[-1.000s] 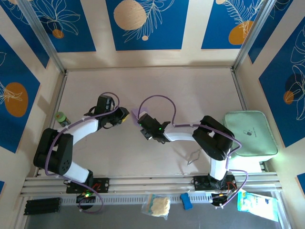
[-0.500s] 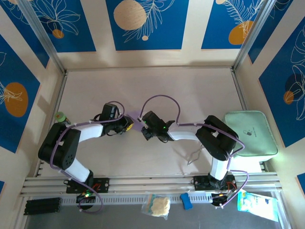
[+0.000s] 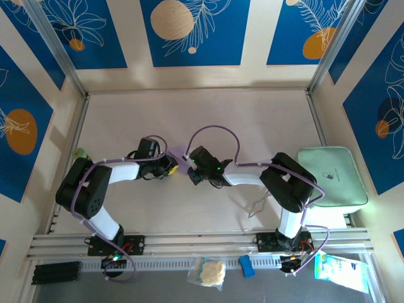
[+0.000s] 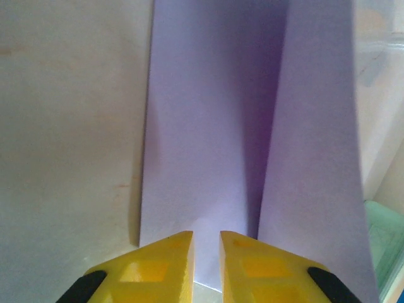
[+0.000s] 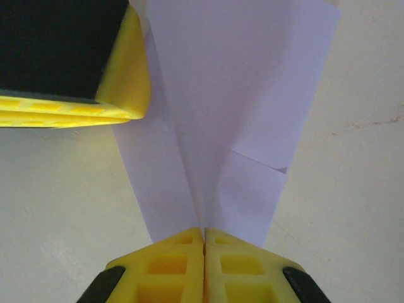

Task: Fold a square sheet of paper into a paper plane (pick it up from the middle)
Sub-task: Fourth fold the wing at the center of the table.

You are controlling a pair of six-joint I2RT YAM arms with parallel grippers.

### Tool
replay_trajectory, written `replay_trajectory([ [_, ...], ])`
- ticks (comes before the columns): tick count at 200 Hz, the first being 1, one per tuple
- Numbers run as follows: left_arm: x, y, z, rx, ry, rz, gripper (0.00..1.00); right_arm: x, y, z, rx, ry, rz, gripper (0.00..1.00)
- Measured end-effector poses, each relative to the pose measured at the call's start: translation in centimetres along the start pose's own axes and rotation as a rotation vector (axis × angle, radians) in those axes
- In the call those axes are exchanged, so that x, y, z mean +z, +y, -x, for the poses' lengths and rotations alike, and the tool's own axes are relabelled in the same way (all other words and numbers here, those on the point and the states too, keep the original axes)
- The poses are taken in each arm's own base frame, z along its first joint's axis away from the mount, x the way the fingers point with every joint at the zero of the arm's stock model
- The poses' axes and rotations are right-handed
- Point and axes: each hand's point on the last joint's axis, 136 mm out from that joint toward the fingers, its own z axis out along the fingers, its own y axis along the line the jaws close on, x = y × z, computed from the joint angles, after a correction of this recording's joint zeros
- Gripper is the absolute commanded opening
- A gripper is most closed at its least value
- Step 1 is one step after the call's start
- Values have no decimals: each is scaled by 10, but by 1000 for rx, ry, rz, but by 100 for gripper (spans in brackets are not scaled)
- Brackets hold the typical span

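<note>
now my right pincer [image 5: 204, 237] pinches the raised crease of the smooth lavender paper [image 5: 233, 95], my left pincer [image 4: 206, 243] a narrow slit apart at its edge.

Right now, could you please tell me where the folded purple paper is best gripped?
Grip the purple paper on its centre fold, coming end-on along the crease with a finger on either side. The flaps spread wide, and probably only the fold offers a thin doubled edge to pinch, as the right gripper shows.
</note>
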Motion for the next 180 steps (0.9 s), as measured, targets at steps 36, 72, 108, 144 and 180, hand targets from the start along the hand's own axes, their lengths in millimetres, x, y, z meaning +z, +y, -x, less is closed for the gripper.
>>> replay_trajectory([
  [36, 5, 9, -3, -10, 14, 30, 20, 0, 0, 0, -17, 0, -6, 13],
  [72, 6, 8, -2, -5, 14, 32, 20, 0, -1, 0, -35, 0, -13, 16],
  [108, 6, 9, -2, -7, 17, 42, 19, 0, -3, 0, -59, -2, -30, 19],
  [144, 6, 9, -2, -8, 17, 44, 18, 0, 0, 0, -89, -2, -29, 21],
  [180, 6, 9, -2, -9, 18, 45, 18, 2, 3, -3, -101, 3, -27, 22],
])
